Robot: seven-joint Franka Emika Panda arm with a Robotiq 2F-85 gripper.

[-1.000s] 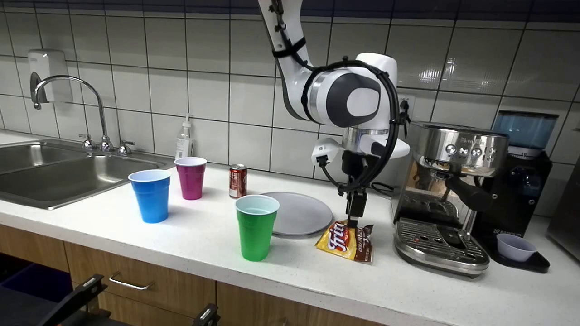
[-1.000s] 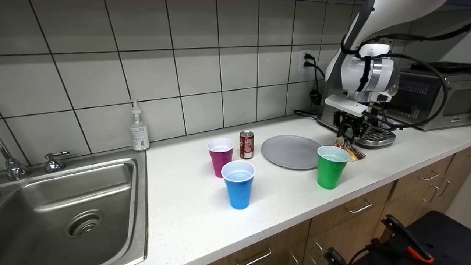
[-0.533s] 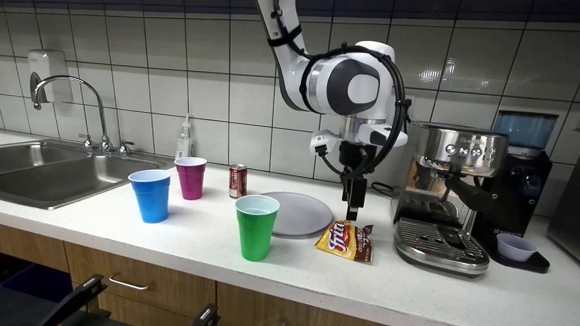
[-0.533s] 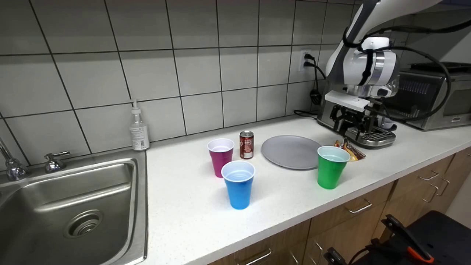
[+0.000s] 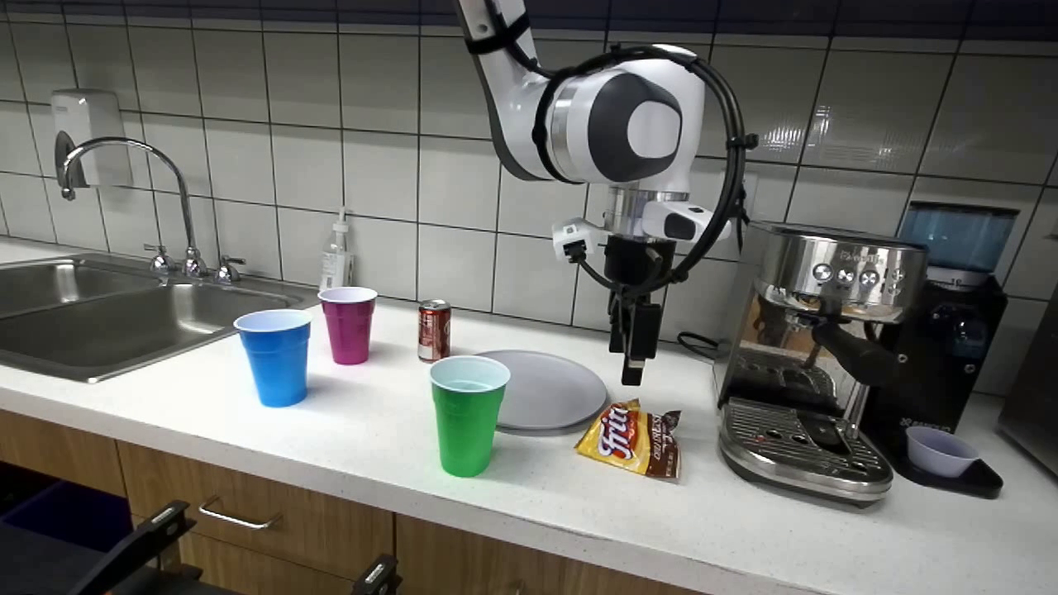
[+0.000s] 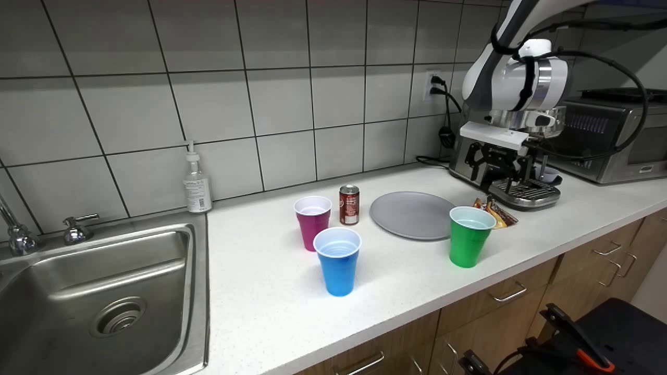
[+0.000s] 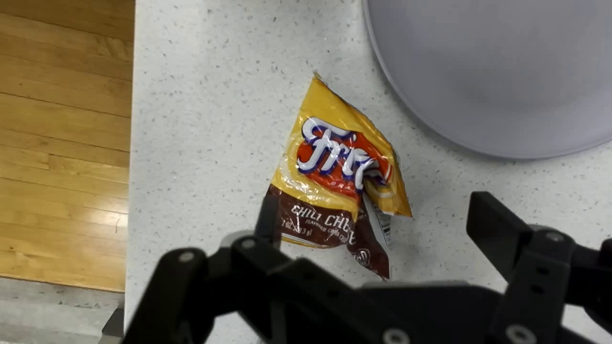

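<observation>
A crumpled yellow-and-brown chip bag (image 5: 632,442) lies on the white counter, seen also in the wrist view as a bag (image 7: 330,162) with a deep crease on one side. My gripper (image 5: 635,372) hangs above it, pointing down and apart from it. In the wrist view the gripper (image 7: 376,208) has its jaws wide apart with nothing held; the left finger (image 7: 269,210) overlaps the bag's brown end in the picture. Beside the bag is a flat grey plate (image 5: 545,392). A green cup (image 6: 470,242) stands upright near the bag, partly covering it in an exterior view.
A blue cup (image 5: 274,359), a purple cup (image 5: 349,326) and a red can (image 5: 434,330) stand left of the plate. Close to the arm is an espresso machine (image 5: 810,446), with a small bowl (image 5: 941,451) beyond. A sink (image 6: 198,291) and soap bottle (image 6: 197,187) lie farther off.
The gripper has risen off the bag and drifted slightly left in an exterior view, its jaws now clear of it. The bag stays lying in place; cups, can and plate are unmoved.
</observation>
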